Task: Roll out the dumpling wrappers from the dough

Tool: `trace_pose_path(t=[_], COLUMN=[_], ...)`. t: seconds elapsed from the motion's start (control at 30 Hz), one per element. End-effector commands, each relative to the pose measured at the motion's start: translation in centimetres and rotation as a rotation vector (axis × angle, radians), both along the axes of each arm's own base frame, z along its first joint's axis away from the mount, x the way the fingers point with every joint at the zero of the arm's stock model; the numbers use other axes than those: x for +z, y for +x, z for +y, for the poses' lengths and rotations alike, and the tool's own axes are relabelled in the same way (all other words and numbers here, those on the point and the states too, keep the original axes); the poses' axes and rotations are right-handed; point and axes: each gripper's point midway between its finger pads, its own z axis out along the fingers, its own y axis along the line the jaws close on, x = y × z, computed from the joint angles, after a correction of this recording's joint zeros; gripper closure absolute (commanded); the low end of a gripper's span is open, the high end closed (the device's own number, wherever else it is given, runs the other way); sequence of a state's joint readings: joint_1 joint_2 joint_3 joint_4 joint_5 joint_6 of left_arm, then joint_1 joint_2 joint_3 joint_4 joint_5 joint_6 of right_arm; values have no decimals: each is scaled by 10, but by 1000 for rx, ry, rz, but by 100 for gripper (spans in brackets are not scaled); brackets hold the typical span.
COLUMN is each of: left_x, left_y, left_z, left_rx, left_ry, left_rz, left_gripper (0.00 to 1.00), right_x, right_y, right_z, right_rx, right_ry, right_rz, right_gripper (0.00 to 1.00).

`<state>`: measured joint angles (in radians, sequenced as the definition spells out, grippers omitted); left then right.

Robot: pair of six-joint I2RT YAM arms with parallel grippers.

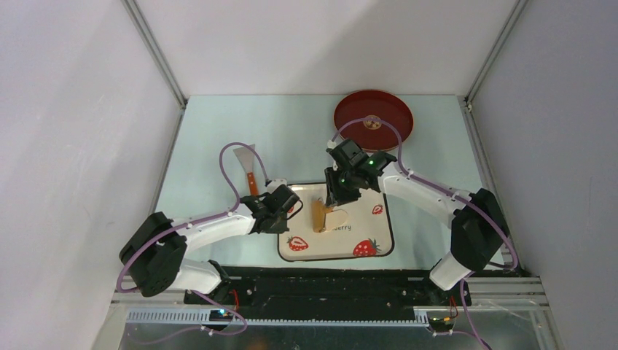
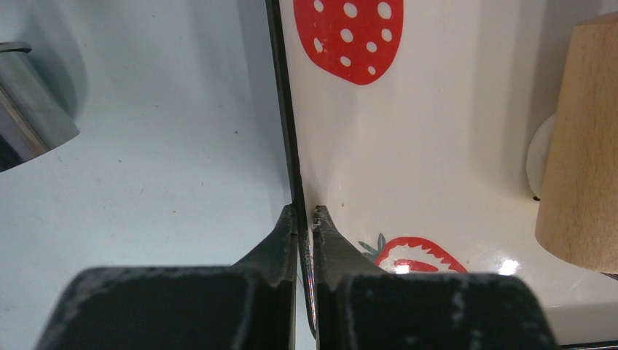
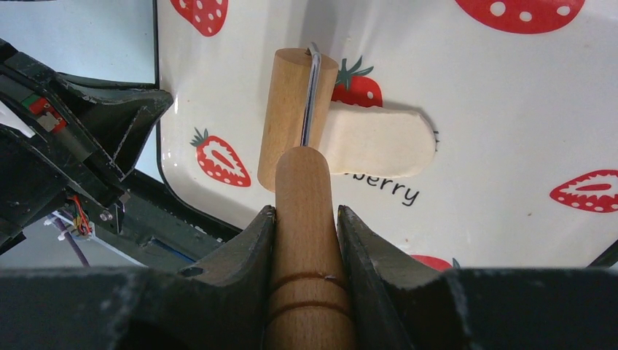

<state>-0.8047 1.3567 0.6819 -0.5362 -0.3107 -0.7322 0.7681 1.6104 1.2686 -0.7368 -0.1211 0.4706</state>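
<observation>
One strawberry-patterned plate [image 1: 328,246] sits on the counter [image 1: 218,131], and the left tool [image 2: 306,215] is pressed together on its rim at the plate's 9 o'clock edge. The right tool [image 3: 304,211] pinches the handle of the single wooden roller [image 3: 295,117], whose drum rests on the one piece of dough [image 3: 379,142], a flattened cream-white strip near the plate's middle that reaches out toward 3 o'clock from the drum. From the plate, one red tray [image 1: 393,109] lies at 1 o'clock and one orange-handled scraper [image 1: 246,164] at 10 o'clock.

Overhead rear view, wrist closeups share plate [image 1: 368,226]
</observation>
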Motion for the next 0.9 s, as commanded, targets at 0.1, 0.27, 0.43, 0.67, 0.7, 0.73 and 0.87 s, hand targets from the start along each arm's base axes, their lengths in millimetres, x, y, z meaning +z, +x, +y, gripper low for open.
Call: trace_pose_path(t=[0.1,0.27,0.43,0.67,0.7,0.73,0.87], left_x=[-30,-30,-31,-31,-31,-31,-31], left_y=[-39,-39,-39,-40,-40,-39,-40], left_z=[46,46,46,47,47,46,47], left_rx=[-28,-28,-27,-27,-26,-26,-28], left_ry=[190,190,190,193,192,192,193], left_rz=[153,152,153,154,153,152,153], left_gripper=[98,98,98,98,98,98,98], right_x=[-41,-25,-12,32,38,47,67], right_y=[-24,-18,-13,-10,-7,-6,1], right_z=[-39,-8,10,33,33,32,22], right_rx=[24,46,60,87,82,78,52], right_ry=[-184,-72,-8,218,242,262,298], right_rz=[105,92,80,65,60,45,8], right_gripper=[100,100,100,100,100,100,100])
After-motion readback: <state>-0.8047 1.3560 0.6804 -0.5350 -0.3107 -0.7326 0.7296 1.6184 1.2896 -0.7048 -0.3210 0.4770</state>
